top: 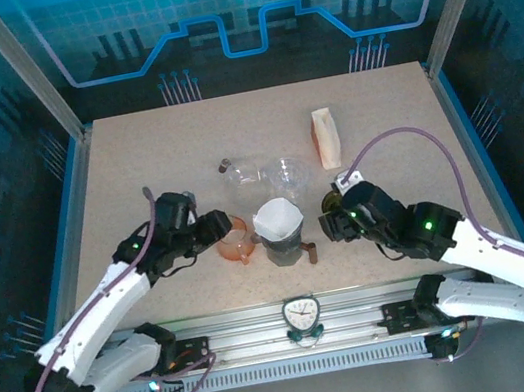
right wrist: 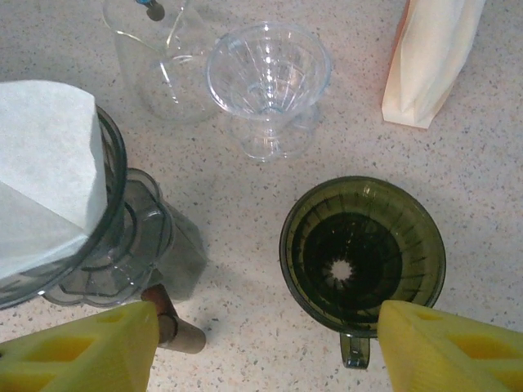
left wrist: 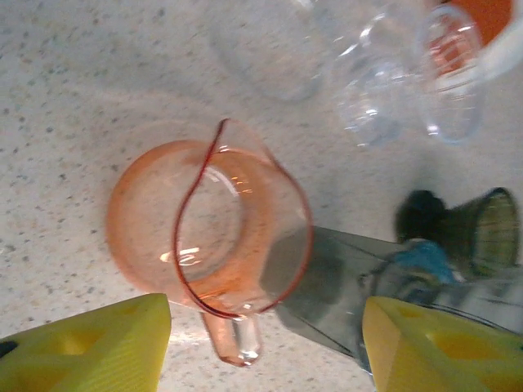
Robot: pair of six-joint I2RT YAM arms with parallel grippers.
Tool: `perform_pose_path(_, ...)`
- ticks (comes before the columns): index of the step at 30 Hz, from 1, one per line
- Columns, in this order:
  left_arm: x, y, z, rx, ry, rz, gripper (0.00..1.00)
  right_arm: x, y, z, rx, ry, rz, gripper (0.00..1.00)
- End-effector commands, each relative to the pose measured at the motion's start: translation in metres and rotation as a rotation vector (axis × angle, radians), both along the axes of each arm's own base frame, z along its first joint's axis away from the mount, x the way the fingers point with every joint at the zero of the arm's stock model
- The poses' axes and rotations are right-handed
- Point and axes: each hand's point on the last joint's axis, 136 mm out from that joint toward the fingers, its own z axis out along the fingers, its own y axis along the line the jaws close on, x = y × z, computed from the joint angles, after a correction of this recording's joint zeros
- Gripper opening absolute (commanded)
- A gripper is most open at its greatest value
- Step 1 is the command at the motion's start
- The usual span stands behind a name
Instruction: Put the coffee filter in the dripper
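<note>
A white coffee filter [top: 277, 219] [right wrist: 45, 180] sits in the smoky grey dripper [top: 284, 243] [right wrist: 114, 245] at the table's middle. An orange jug [top: 235, 242] [left wrist: 212, 229] stands just left of it. My left gripper [top: 217, 229] [left wrist: 265, 351] is open to the left of the orange jug, its handle [left wrist: 237, 339] lying below the yellow fingers [left wrist: 90, 347] without touching them. To the right stands a green dripper [top: 331, 206] [right wrist: 362, 253]. My right gripper [top: 333, 226] [right wrist: 265, 351] hangs open at its near side, holding nothing.
A clear dripper [top: 286, 176] [right wrist: 268, 77] and a clear glass vessel [top: 238, 172] [right wrist: 155, 57] stand behind the grey dripper. A pack of paper filters [top: 327, 137] [right wrist: 429, 57] lies at the back right. A brown handle [right wrist: 176, 331] sticks out near the grey dripper's base.
</note>
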Motion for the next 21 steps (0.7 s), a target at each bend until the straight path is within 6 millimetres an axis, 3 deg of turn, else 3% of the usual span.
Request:
perform_pose_path(1, 0.005, 0.012, -0.019, 0.077, 0.042, 0.049, 0.65, -0.006, -0.002, -0.003, 0.041, 0.003, -0.007, 0.72)
perform_pose_path(9, 0.017, 0.024, -0.038, 0.191, 0.096, 0.090, 0.57, -0.018, -0.010, -0.020, 0.055, 0.025, 0.007, 0.72)
perform_pose_path(21, 0.023, 0.030, -0.053, 0.282, 0.147, 0.077, 0.37, -0.030, -0.017, -0.039, 0.079, 0.024, 0.034, 0.73)
